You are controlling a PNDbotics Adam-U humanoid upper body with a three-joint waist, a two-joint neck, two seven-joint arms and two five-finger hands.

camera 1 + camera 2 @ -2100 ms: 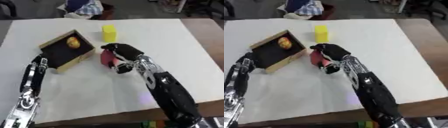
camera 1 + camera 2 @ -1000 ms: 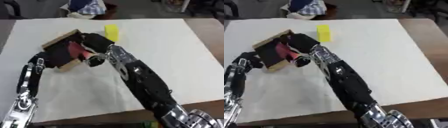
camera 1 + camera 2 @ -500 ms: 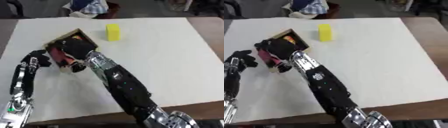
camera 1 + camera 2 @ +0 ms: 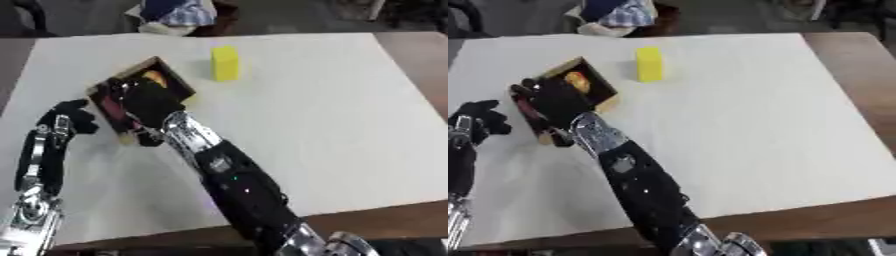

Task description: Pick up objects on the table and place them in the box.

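- Since two seconds ago our right hand (image 4: 140,102) has carried the red object (image 4: 112,107) from mid-worktop across to the box (image 4: 171,80).
- We keep our fingers curled round it over the box, not yet released.
- Our left hand (image 4: 72,117), fingers open and holding nothing, sits just beside the box, likely to steady it.
- An orange item (image 4: 577,80) lies inside; the yellow block (image 4: 225,63) waits on the worktop (image 4: 332,100).

- Box (image 4: 179,86) sits on the table (image 4: 332,100), far left part.
- Block (image 4: 225,63) stands just right of the box, slightly behind it, apart from it.
- Rounded object (image 4: 577,79) lies inside the box, far end.
- Right hand (image 4: 140,102) is over the box's near half, arm reaching in diagonally from the near edge.
- Left hand (image 4: 72,116) is left of the box, just beside it.
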